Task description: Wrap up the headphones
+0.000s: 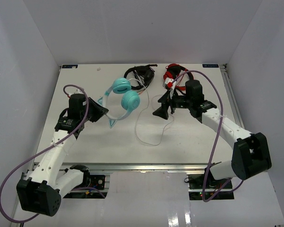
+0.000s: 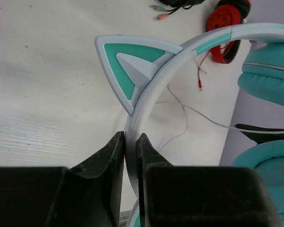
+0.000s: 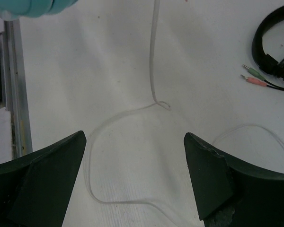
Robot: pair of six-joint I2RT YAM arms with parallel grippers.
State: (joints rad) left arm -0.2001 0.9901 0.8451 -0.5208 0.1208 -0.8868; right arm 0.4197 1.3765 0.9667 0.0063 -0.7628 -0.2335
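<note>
Headphones (image 1: 130, 100) sit clamped by the headband (image 2: 151, 85) in the left end effector (image 2: 131, 139), their loose cable (image 3: 153, 56) lying just below the wide-spread right end effector (image 3: 135, 142).

White arms (image 1: 49, 158) with black joints (image 1: 251, 156) trail looped purple cables (image 1: 221, 118); left hand (image 2: 131, 142) and right hand (image 3: 135, 142) have black wedge fingers (image 3: 47, 165).

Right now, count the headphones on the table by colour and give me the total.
teal headphones: 0
black headphones: 1
red headphones: 1
Total: 2
</note>
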